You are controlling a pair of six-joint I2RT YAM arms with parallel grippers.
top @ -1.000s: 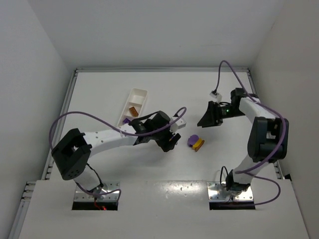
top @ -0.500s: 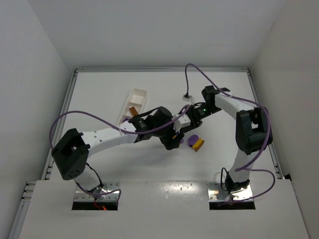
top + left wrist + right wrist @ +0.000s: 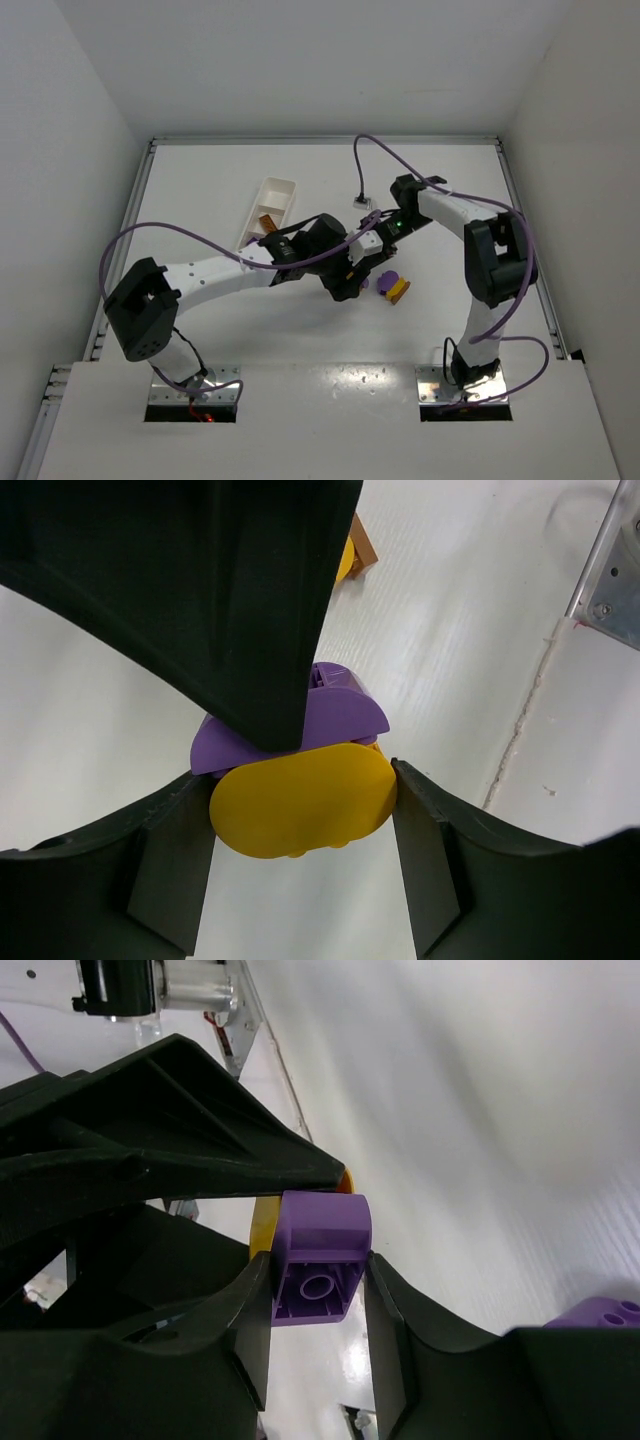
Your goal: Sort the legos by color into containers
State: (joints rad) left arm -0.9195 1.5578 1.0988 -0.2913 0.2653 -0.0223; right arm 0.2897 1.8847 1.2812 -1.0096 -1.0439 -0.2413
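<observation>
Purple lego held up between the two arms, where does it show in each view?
Top external: purple lego, barely visible, near picture centre.
Left wrist: centre, behind the yellow lego.
Right wrist: centre, underside facing the camera.
Shared landmark: that yellow lego.

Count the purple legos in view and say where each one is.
3. One purple lego is pinched in the right fingers, against the yellow lego in the left fingers. Another lies on the table, and one is in the white container. More may be hidden.

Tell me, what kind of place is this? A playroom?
Probably a robot lab's test booth, not a playroom: a left arm and right arm bolted to a white table, plain white walls boxing it in, few legos.
</observation>
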